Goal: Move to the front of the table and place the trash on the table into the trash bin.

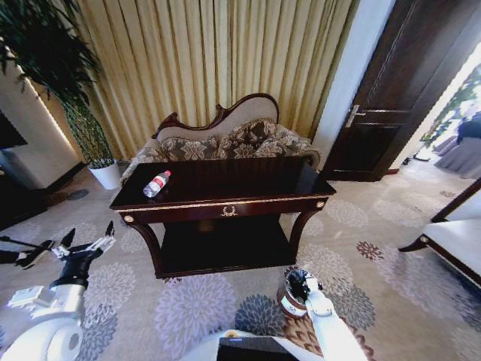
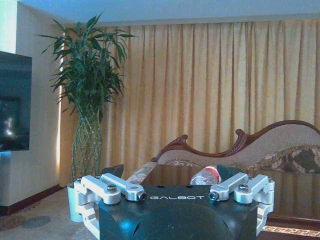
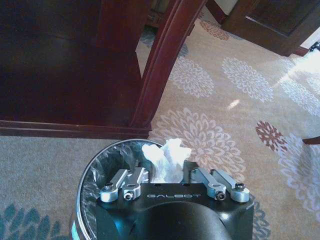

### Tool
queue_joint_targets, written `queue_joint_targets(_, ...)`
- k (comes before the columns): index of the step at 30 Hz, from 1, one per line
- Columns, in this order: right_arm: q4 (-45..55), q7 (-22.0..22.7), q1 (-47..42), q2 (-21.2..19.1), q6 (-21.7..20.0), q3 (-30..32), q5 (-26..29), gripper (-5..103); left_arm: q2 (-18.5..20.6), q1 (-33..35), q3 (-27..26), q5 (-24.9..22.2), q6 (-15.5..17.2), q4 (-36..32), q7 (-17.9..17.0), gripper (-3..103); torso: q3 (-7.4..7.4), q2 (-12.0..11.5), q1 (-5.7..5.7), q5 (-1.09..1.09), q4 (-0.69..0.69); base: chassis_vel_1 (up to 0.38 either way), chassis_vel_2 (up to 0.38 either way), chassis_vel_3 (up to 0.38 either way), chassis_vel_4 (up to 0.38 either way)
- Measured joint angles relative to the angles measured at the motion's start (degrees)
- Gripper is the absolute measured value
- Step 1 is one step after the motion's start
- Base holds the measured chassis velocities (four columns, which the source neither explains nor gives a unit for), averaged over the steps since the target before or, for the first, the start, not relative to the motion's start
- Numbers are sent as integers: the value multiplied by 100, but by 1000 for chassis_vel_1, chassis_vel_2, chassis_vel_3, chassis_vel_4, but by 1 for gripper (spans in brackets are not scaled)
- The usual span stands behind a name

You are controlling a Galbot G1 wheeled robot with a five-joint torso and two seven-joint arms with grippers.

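Nearest the robot, the right end effector [image 1: 301, 284] hung directly over the trash bin [image 1: 289, 302], which stood on the flowered carpet [image 1: 195, 308] just outside the table's front right leg, at about five o'clock from the table's centre. Its fingers [image 3: 129, 179] were opening around a crumpled white paper wad [image 3: 165, 159], and the wad sat above the bin's black liner [image 3: 102, 167], inside the rim as seen from the wrist.

Off at about eight o'clock, the left end effector [image 1: 86, 242] floated above the carpet, well apart from the table's front left corner, spread wide with nothing between its fingers [image 2: 117, 186].

Beyond it stood the table [image 1: 225, 203], its dark tabletop glossy, the gold crest [image 1: 229, 211] at the middle of the front rail. The clear plastic bottle [image 1: 156, 183] lay on its side near the left end of the tabletop. Its long axis ran on a diagonal, the red cap pointing toward one o'clock, away from the robot, the base toward seven o'clock. From the left end effector the bottle lay up at roughly one o'clock, well apart; from the left wrist it appeared between the spread fingers, farther off.

Behind the table sat the floral sofa [image 1: 225, 139], then the gold curtains [image 1: 218, 53], with a potted plant [image 1: 68, 83] at ten o'clock.
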Motion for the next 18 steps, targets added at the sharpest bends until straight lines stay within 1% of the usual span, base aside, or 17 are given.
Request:
queue_joint_targets(2,-19,0,16,-6,10,-5,6,46,5,20,-44,-21,-11,10,2,100,0,0,0,0,0,0,0,0,0)
queue_joint_targets(3,-19,0,16,-6,10,-5,6,46,5,20,-44,-21,-11,10,2,100,0,0,0,0,0,0,0,0,0)
queue_joint_targets(5,-45,0,27,-13,29,-5,12,57,10,28,-63,-39,-23,17,3,100,0,0,0,0,0,0,0,0,0)
queue_joint_targets(6,-45,0,27,-13,29,-5,12,57,10,28,-63,-39,-23,17,3,100,0,0,0,0,0,0,0,0,0)
queue_joint_targets(10,-48,0,19,-14,71,-4,19,79,9,25,-60,-44,-29,17,5,100,0,0,0,1,0,0,0,0,0)
queue_joint_targets(12,-50,0,17,-13,83,-3,20,79,8,25,-56,-44,-30,18,7,100,0,0,0,0,0,0,0,0,0)
queue_joint_targets(13,-53,0,16,-11,96,-3,23,84,5,25,-54,-44,-31,19,8,100,0,0,0,1,0,0,0,0,0)
queue_joint_targets(14,-53,0,16,-11,96,-3,23,84,5,25,-54,-44,-31,19,8,100,0,0,0,1,0,0,0,0,0)
queue_joint_targets(15,-54,0,16,-11,103,-3,25,89,4,26,-54,-44,-34,22,9,100,0,0,0,1,-1,0,0,0,0)
queue_joint_targets(16,-57,0,17,-11,115,-3,29,98,3,30,-55,-44,-41,23,9,100,0,0,0,1,0,0,0,0,0)
queue_joint_targets(18,-59,0,20,-12,126,-4,33,98,4,31,-61,-46,-45,24,10,100,0,0,0,1,0,0,0,0,0)
